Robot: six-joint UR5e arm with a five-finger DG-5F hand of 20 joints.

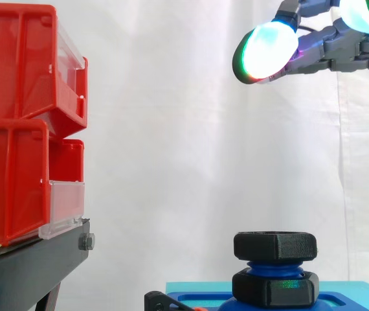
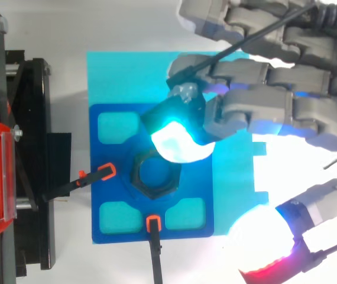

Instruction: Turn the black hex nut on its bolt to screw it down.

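A black hex nut [image 1: 275, 246] [image 2: 155, 174] sits at the top of a blue threaded bolt [image 1: 274, 267], with a second black nut [image 1: 275, 288] below it on the blue base [image 2: 115, 195]. My hand [image 1: 340, 48] [image 2: 275, 106] hovers well above the nut and to its right, touching nothing. Its fingers are spread and relaxed. One glowing fingertip [image 2: 177, 142] hangs over the nut's upper right edge in the top view, and another fingertip [image 2: 263, 239] glows at the lower right.
Stacked red bins [image 1: 22, 123] stand on a black stand [image 1: 35, 259] at the left. A cyan plate [image 2: 127, 71] lies under the blue base. Black clamps with orange tips [image 2: 106, 172] [image 2: 153, 222] hold the base at its left and front.
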